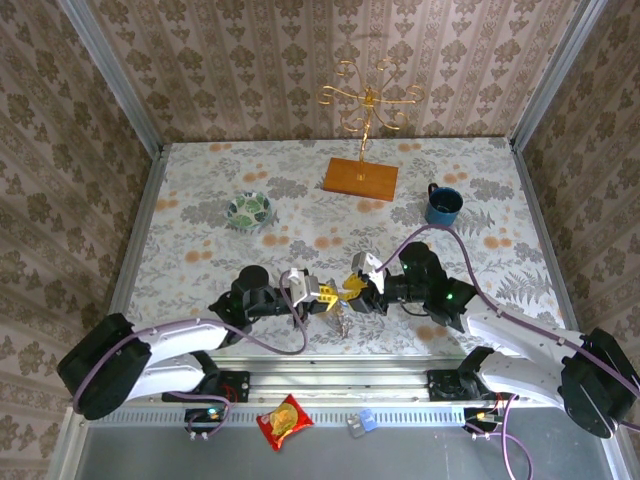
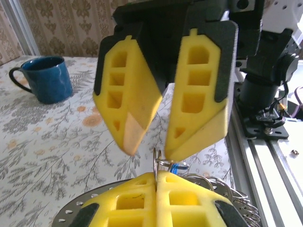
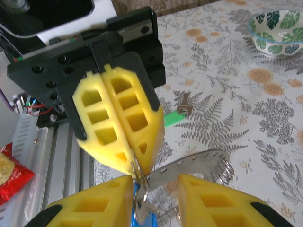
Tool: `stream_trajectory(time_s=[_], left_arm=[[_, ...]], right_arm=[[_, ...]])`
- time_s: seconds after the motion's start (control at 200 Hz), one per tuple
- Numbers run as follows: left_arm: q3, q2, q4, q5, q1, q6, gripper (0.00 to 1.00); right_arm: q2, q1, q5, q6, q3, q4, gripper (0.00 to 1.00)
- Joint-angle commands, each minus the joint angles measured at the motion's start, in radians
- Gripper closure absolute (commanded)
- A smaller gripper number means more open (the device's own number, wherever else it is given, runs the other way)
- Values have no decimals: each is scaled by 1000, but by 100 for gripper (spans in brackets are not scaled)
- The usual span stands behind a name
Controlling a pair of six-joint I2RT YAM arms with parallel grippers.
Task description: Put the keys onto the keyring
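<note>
While the left gripper [image 3: 137, 166] clamps the keyring [image 3: 199, 161], the right gripper [image 3: 155, 183], jaws apart, should close squarely on what looks like the blue key [image 3: 142, 213] between them.

On three sides, walls of beige wallpaper [image 1: 300, 60] with brown damask ornaments in vertical stripes, joined at the far corners by slanted grey aluminium posts [image 1: 110, 75]. Below them a white tabletop [image 1: 200, 190] printed with grey ferns and orange flowers. Along its near edge a silver slotted metal rail [image 1: 340, 385] — then, lower, a flat dull-grey surface [image 1: 120, 455]. Soft, even daylight-like light over walls and table — only pale shadows.
</note>
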Motion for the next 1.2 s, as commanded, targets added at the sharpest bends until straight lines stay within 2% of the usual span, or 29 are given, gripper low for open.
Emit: stream_trajectory(time_s=[0.0, 0.12, 0.215, 0.295, 0.365, 0.41, 0.485, 0.505, 0.645, 0.74, 0.885, 0.995, 1.035, 1.13, 1.195], left_arm=[[-10, 25, 157, 71, 3, -57, 100], [-4, 47, 184, 90, 3, -60, 100], [-5, 64, 225, 98, 4, -71, 100], [-7, 73, 243, 91, 5, -75, 100], [-10, 69, 231, 55, 5, -73, 100], [-11, 61, 212, 25, 8, -71, 88], [-1, 35, 137, 17, 10, -40, 82], [6, 27, 104, -14, 10, -30, 81], [81, -16, -175, -18, 8, 64, 80], [119, -19, -280, -10, 8, 94, 80], [137, -13, -309, 3, 8, 105, 82], [133, -21, -279, 37, 8, 102, 100], [125, -29, -264, 37, 9, 100, 100], [94, -52, -223, 31, 11, 83, 100], [73, -63, -192, 34, 13, 74, 100]], right_arm=[[13, -4, -25, 50, -17, 101, 72], [35, -3, -53, 47, -18, 120, 79], [49, -3, -76, 28, -12, 100, 88], [49, -3, -100, -10, 4, 51, 100], [46, -3, -113, -73, 37, -44, 100], [50, -1, -114, -132, 70, -133, 100], [64, -1, -108, -225, 146, -290, 100], [69, -1, -106, -243, 160, -321, 100], [99, 0, -127, -310, 240, -428, 100], [128, 12, -137, -330, 284, -464, 100], [169, 44, -147, -342, 331, -468, 100], [186, 55, -147, -338, 343, -465, 100], [180, 54, -129, -331, 334, -456, 100], [123, 38, -48, -291, 272, -396, 73], [68, 19, 10, -276, 225, -369, 66]])
